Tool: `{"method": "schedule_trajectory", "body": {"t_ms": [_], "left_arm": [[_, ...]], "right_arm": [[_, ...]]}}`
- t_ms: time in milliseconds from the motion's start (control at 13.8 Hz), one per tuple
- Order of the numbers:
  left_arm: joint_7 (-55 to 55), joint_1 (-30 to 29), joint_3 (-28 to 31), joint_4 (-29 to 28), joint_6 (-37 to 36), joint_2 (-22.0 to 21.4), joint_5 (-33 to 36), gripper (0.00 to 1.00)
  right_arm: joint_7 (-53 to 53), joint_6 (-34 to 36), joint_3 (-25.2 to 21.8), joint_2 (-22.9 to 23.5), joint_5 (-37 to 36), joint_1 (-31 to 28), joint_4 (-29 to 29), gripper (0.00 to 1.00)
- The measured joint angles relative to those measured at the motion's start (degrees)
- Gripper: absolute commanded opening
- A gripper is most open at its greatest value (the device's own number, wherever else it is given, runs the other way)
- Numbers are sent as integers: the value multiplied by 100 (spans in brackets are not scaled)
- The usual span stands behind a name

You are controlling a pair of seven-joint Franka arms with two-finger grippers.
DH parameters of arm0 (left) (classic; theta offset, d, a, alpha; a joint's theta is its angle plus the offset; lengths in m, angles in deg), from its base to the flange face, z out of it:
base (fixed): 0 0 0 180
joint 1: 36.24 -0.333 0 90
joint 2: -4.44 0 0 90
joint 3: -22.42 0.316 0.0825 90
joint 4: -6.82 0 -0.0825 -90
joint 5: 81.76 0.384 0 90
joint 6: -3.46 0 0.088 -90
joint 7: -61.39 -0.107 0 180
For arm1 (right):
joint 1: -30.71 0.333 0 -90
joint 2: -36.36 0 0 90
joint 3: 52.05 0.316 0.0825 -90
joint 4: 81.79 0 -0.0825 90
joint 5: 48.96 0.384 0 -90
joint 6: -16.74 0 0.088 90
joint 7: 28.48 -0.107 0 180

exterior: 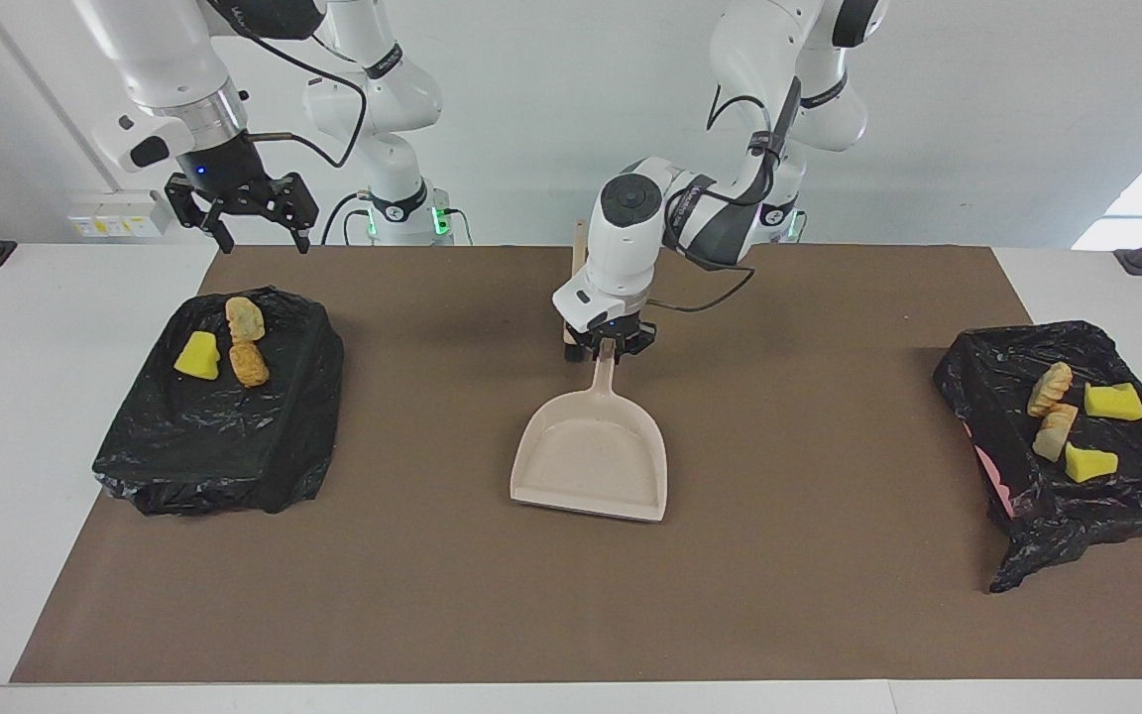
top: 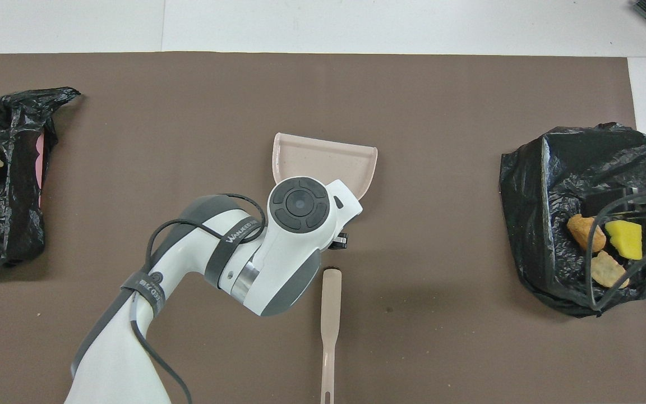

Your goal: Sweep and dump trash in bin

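The beige dustpan is held just over the brown mat at mid-table, with nothing in it; it also shows in the overhead view. My left gripper is shut on the dustpan's handle; from overhead my own wrist hides it. The trash sits in two black-bag-lined bins. The bin at the right arm's end holds a yellow wedge and two tan lumps. The bin at the left arm's end holds two yellow wedges and two tan lumps. My right gripper hangs open above the first bin.
A beige brush handle lies on the mat nearer to the robots than the dustpan. The brown mat covers most of the white table. No loose chunks show on the mat.
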Motion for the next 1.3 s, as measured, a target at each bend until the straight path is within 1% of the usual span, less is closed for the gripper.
{"method": "schedule_trajectory", "body": {"t_ms": [217,434,650,939,1084,1301], "left_arm": [[120,23,59,121,88,80,-1,100],[-112,-299,163,248,-106,-95,-1,100],[-779,-926,223,265,-296,-348,-1,100],[-1290,-1975,252,273,-336,-640,0,100],[-1864,-2368,260,278,-433,-797,0,100],[-2819,-2967,273,293,-802,-1104,1,100]], "right_arm": [[0,0,4,0,0,1,29,100],[0,0,-2,0,0,0,31,100],[3,0,-3,0,-1,0,31,100],[61,-56,-11,0,-4,-2,31,100],[65,-64,-19,0,-4,-4,31,100],[66,-64,-31,0,-4,-8,31,100]]}}
